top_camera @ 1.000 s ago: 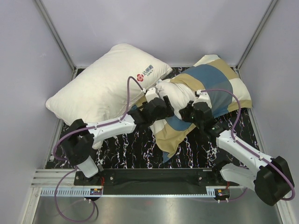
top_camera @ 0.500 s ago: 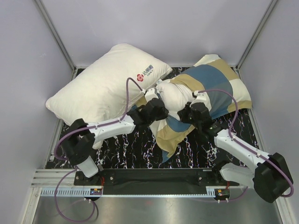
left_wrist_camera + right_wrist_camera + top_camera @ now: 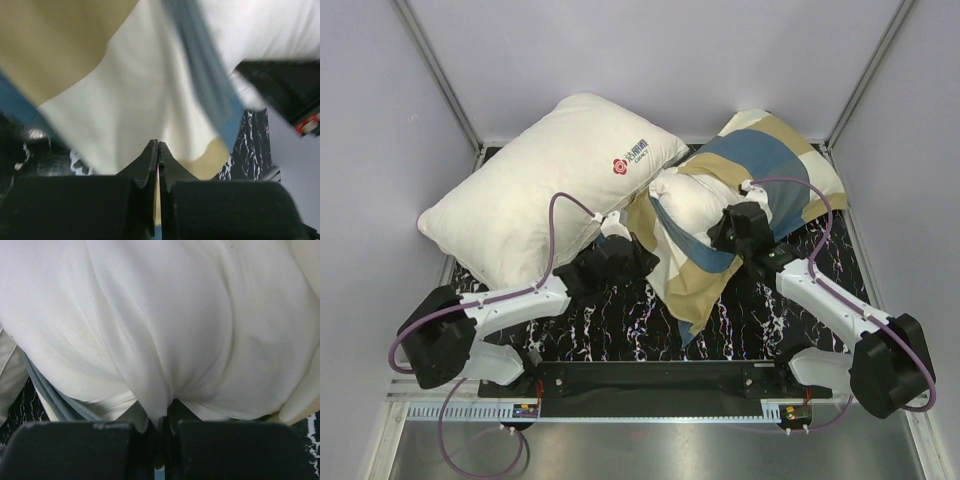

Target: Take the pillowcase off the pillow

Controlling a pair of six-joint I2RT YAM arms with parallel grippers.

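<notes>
The checked teal, tan and cream pillowcase (image 3: 770,165) lies at the back right, half peeled off the plain off-white pillow (image 3: 695,205), which bulges out of its open end. My left gripper (image 3: 638,248) is shut and empty near the pillowcase's open edge. In the left wrist view the closed tips (image 3: 158,145) hold nothing, and the pillowcase (image 3: 140,100) lies beyond them. My right gripper (image 3: 728,225) is shut on the pillow. In the right wrist view a fold of the white pillow (image 3: 165,315) is pinched between the jaws (image 3: 162,415).
A second white pillow with a red logo (image 3: 550,185) lies at the back left, touching the pillowcase. The black marbled tabletop (image 3: 610,320) shows in front. Grey walls close in on three sides, and a black base rail (image 3: 650,378) runs along the near edge.
My left gripper has shut and pulled back toward the near left. The right gripper stays shut on the pillow, which has shifted slightly away.
</notes>
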